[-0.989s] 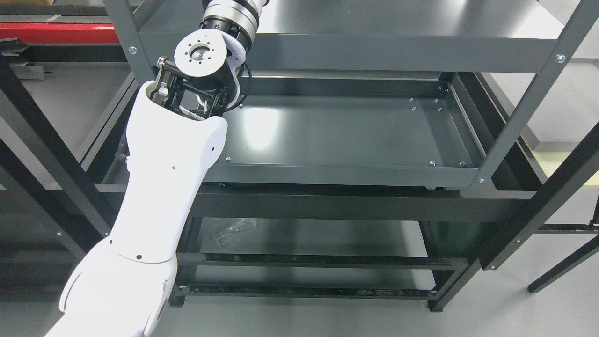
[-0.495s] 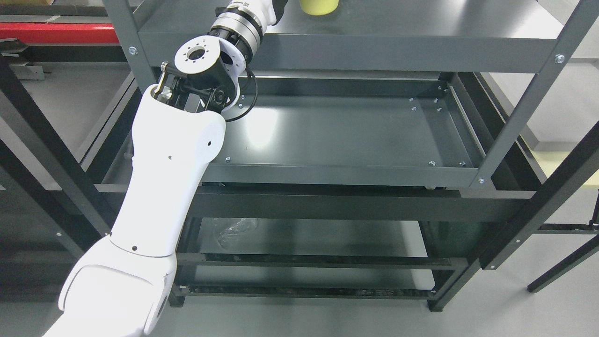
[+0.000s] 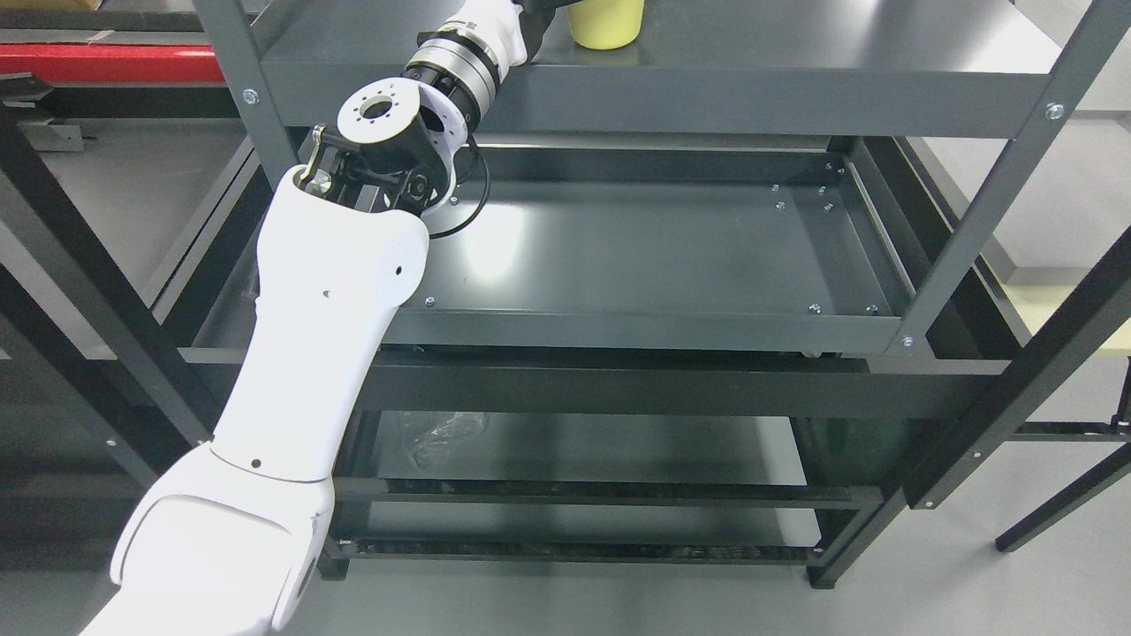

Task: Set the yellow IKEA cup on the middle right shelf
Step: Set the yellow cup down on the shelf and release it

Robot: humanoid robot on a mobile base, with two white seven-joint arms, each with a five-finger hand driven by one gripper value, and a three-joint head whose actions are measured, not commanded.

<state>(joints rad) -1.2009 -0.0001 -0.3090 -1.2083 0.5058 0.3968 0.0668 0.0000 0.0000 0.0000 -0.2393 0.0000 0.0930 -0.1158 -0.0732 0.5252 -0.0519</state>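
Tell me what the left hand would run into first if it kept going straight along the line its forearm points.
Most likely the yellow cup on the upper shelf. The left hand itself is cut off by the picture's top edge, but its wrist aims up and right toward the cup, so contact may already exist.

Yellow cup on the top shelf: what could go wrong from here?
1. The yellow cup and the left arm's hand are cut off by the top edge of the head view, so any grasp or contact cannot be confirmed.
2. The wrist joint sits close to the upper shelf's front rail; lowering the arm could clip it.
3. The cup could tip if the hand nudges it.
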